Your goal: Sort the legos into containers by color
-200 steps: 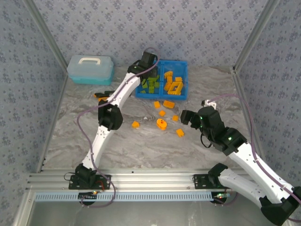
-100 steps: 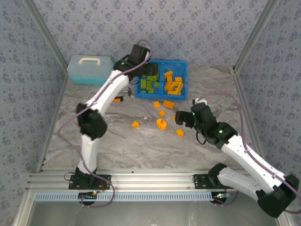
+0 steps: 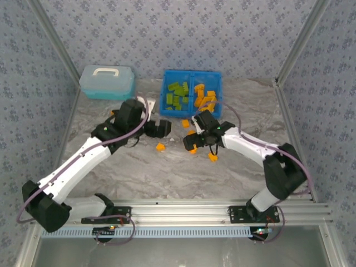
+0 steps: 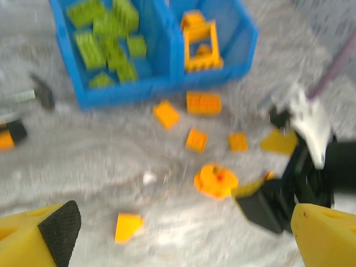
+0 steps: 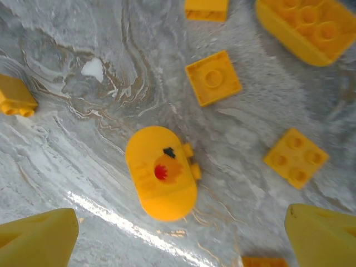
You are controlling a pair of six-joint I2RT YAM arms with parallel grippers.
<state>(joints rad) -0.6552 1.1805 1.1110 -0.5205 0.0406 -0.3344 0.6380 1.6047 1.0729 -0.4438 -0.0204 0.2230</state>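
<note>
Table (image 3: 167, 183), grey and marbled, takes up the middle of the top view, with both arms reaching in over it from the lower corners. The blue bin (image 3: 191, 73) sits at upper centre near the back wall, and a pale teal lidded box (image 3: 107, 83) stands well apart from it at upper left. The bin's left compartment (image 4: 149, 65) holds the lime green legos (image 3: 177, 95). The right compartment (image 4: 233, 33) holds orange ones, among them the open orange frame (image 4: 200, 41). The left tool (image 4: 182, 233) hangs left of centre, below the bin, its yellow fingers (image 4: 33, 245) spread wide at the lower corners of the left wrist view and gripping nothing. The right tool (image 5: 181, 222) hovers just to its right, low over the loose bricks, and is likewise wide apart and empty. The round orange piece (image 5: 161, 172) lies on the table in line with the gap between its fingers, touched by neither. More orange legos lie loose in front of the bin. A long brick (image 4: 203, 103) lies closest to its front wall, a small square brick (image 5: 213, 77) lies beside the round piece, and a lone brick (image 3: 160, 147) sits below the left tool.
</note>
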